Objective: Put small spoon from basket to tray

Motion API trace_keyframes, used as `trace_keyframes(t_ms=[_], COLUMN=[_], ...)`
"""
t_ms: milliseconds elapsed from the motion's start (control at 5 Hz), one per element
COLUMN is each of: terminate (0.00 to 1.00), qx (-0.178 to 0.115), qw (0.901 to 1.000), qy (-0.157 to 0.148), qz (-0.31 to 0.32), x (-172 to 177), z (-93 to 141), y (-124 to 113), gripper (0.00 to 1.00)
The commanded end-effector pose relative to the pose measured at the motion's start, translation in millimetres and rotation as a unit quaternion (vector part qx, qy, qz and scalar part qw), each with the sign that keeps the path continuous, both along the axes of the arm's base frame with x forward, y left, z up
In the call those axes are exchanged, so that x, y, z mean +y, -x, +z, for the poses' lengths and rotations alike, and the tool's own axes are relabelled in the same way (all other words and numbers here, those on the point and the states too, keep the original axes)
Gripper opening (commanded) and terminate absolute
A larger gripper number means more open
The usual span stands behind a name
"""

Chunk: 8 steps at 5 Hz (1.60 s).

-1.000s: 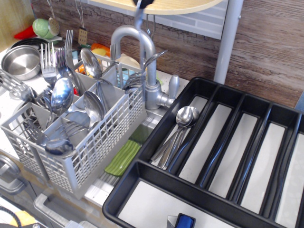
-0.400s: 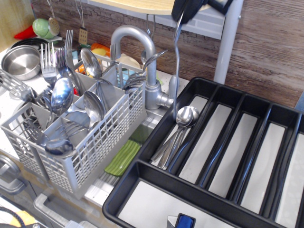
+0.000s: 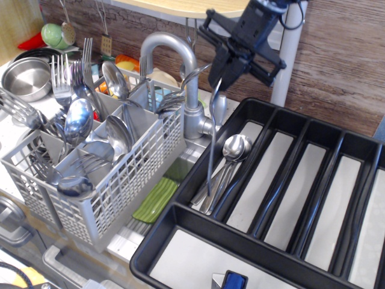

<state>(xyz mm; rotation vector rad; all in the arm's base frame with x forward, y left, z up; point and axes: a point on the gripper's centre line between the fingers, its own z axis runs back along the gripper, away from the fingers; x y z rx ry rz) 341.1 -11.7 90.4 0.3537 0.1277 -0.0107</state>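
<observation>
A black tool [image 3: 224, 71] pinches the bowl end of the small spoon [image 3: 212, 141], which hangs handle-down over the leftmost compartment of the black tray [image 3: 283, 241], just above spoons already lying there. Released tilted, it could snag the tray's wall.

The tray [image 3: 283, 180] serves as landmark. The basket [image 3: 96, 174] stands to its left, with the tap [image 3: 183, 78] rising between them, just behind the tray's left corner. A steel bowl [image 3: 25, 77] sits far left of the tray, behind the basket. Spoons [image 3: 231, 153] lie in the tray's leftmost long compartment. The small spoon [image 3: 212, 135] hangs upright over that compartment, its upper end in the gripper [image 3: 224, 75] above the tray's back left corner.
</observation>
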Motion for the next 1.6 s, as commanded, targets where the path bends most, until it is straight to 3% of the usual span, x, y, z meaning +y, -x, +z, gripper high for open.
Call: trace_keyframes(t_ms=[0,400,600,1200,1400], terminate=[0.0,0.0,0.0,0.0,1.0], qx=[-0.064,-0.081,-0.095,-0.095,-0.095], qw=[0.9979,0.9962,0.9948,0.9948,0.9948], qy=[-0.001,-0.006,0.013,0.013,0.013], qz=[-0.009,-0.029,-0.034,-0.034,-0.034], x=[3,11,11,11,11], z=[-6,-25,-30,-30,-30], y=[-1,-6,-3,-3,-3], gripper=[0.0,0.0,1.0,1.0,1.0])
